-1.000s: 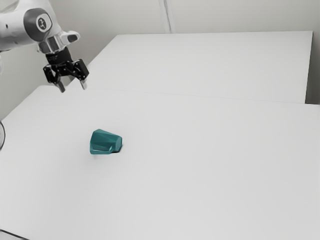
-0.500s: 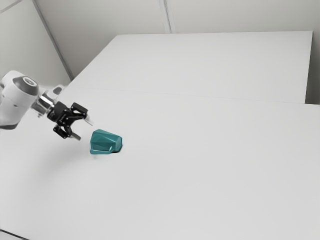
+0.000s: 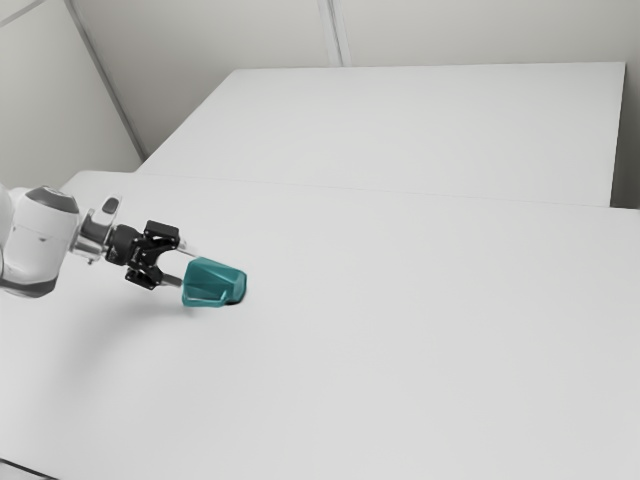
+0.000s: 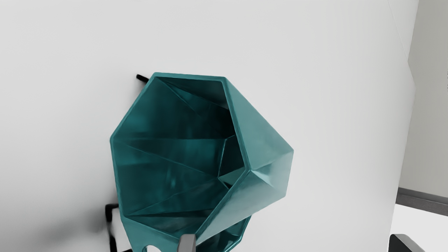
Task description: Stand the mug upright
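Fingers [image 4: 187,243] spread, nothing pinched. Teal faceted mug [image 3: 213,283] on its side, left of centre in exterior frame, mouth facing gripper [image 3: 188,268]. Pose probably chosen so the fingers can straddle the near wall, then tip it upright.

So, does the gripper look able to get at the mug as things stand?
Probably yes. The gripper is open at the mouth of the mug, which lies on its side, and no other object blocks the way. One finger overlaps the mug in the wrist view, so alignment may need care.
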